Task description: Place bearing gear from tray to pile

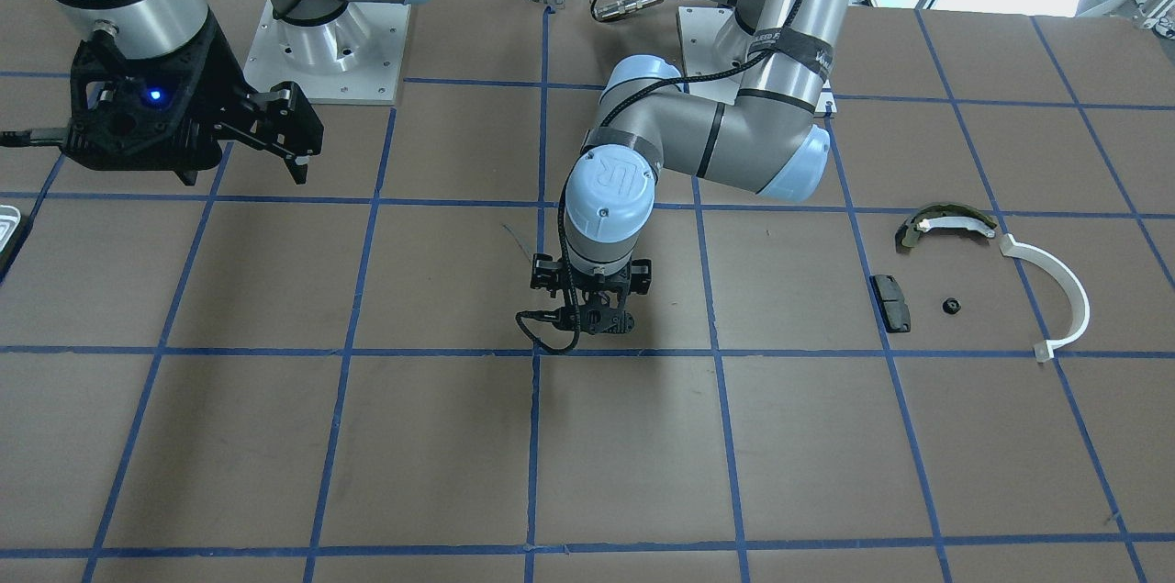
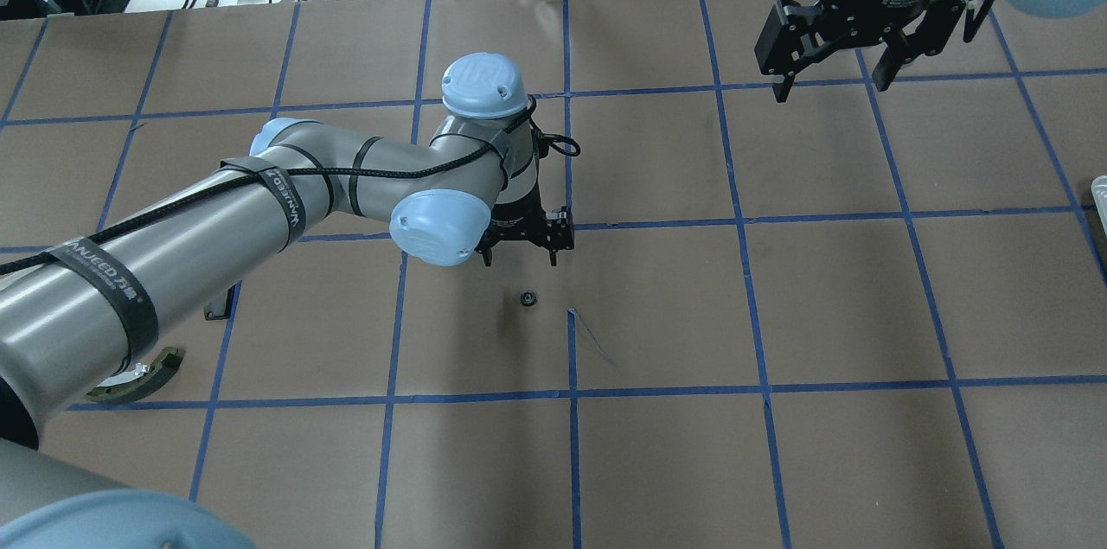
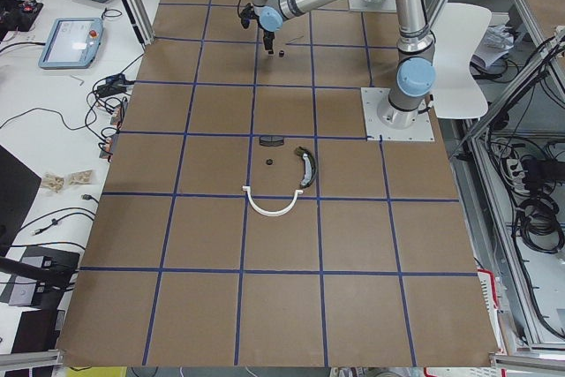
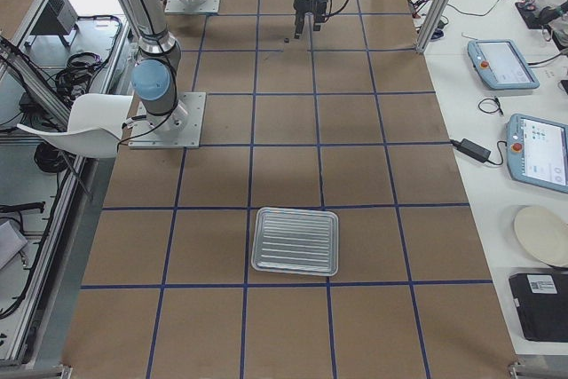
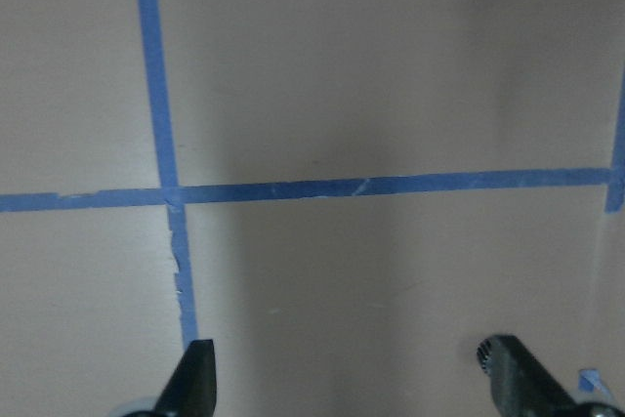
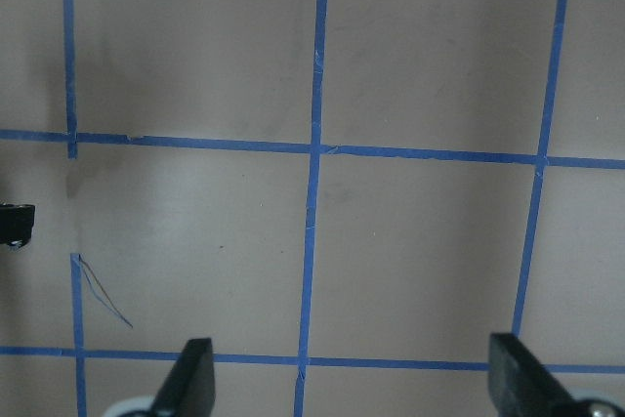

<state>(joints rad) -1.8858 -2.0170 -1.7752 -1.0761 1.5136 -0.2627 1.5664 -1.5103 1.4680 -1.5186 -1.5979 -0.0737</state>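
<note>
On my left lies the pile (image 1: 945, 222), with one small black gear (image 1: 951, 306) among it. My left gripper (image 2: 519, 255) hangs at mid-table, fingers spread and empty. A second gear (image 2: 527, 298) lies loose on the table just beside it, well apart from the pile. I judge it light, stiff, low, perhaps slick, so I'd pinch across its outer rim with my tips close to the table. My right gripper (image 2: 832, 86) is spread and empty too. The tray (image 4: 295, 212) sits far right. There is open room between.
</note>
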